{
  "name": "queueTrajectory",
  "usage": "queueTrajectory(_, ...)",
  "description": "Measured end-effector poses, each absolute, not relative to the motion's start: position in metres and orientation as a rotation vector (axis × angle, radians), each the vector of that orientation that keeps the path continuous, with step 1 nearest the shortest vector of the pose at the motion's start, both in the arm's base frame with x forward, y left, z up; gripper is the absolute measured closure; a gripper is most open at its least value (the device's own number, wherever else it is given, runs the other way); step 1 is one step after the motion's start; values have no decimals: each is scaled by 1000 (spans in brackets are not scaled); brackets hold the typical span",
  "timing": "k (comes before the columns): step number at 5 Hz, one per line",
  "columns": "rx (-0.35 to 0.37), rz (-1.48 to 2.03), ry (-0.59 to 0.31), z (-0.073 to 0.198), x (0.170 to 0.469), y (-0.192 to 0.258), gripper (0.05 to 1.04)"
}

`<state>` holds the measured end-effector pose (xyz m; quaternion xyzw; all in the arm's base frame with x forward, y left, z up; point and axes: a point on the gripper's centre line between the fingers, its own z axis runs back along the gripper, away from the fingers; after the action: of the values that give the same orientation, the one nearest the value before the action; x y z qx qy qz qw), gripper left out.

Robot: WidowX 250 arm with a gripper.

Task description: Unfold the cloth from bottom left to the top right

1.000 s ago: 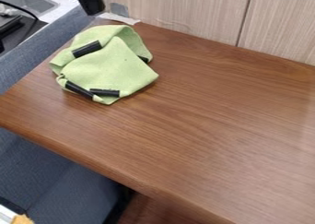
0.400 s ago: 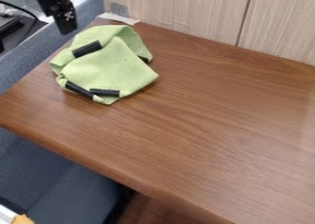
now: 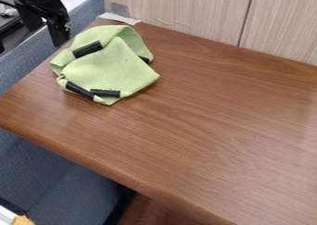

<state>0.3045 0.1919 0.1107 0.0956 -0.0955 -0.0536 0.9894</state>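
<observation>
Gripper [image 3: 46, 37] is hanging off the cloth's 10 o'clock side, fingers standing apart. Green cloth [image 3: 111, 69] is lying bunched, folds overlapping, black strip [image 3: 105, 93] showing at 6.

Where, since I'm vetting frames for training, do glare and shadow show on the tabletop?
In the camera view, a pale sheen lies on the table toward the right edge; a faint, soft shadow edges the cloth at its lower right.

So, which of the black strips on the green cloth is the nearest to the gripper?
The upper-left strip, highest in the picture; the others lie lower on the cloth, farther from the gripper.
</observation>
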Motion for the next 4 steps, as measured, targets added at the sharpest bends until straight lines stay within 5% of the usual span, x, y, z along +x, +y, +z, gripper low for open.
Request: queueTrajectory(4,80,144,-241,71,306,193,83)
